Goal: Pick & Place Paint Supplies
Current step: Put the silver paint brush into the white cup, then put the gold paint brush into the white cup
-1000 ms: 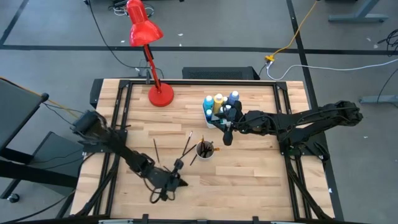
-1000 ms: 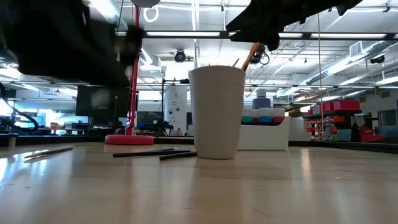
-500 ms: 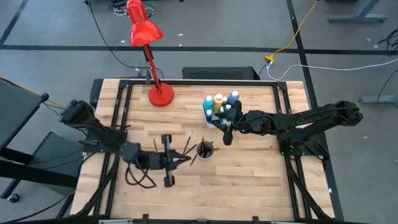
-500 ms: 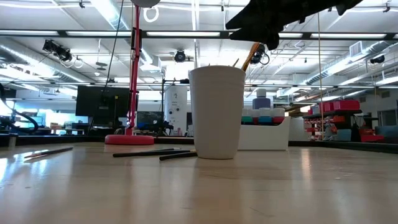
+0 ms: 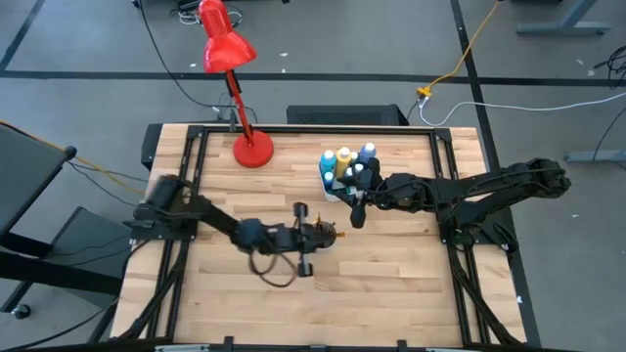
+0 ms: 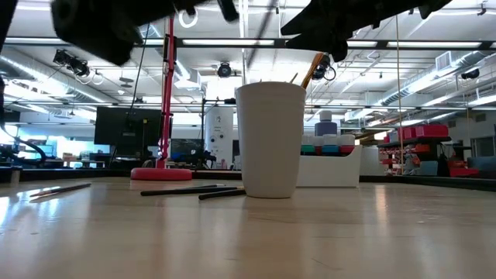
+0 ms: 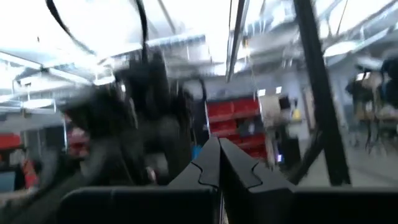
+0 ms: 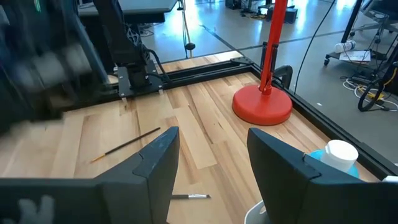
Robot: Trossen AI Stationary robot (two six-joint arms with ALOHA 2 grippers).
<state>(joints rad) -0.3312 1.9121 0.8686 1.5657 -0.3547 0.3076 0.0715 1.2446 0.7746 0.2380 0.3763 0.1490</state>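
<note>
We hover the closed left claw (image 5: 315,238) over the white cylindrical cup (image 5: 324,238) holding brushes mid-desk; the right claw (image 5: 358,210), fingers apart, waits beside the paint bottles (image 5: 344,162). Lower gently, centred.

Dark jointed arms, black looping cables.

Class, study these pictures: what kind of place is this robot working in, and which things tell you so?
Most likely a robotics lab or workshop hall. A framed wooden table stands on a bare grey floor crossed by cables; the low view shows open ceiling strip lights and red storage bins behind.
</note>
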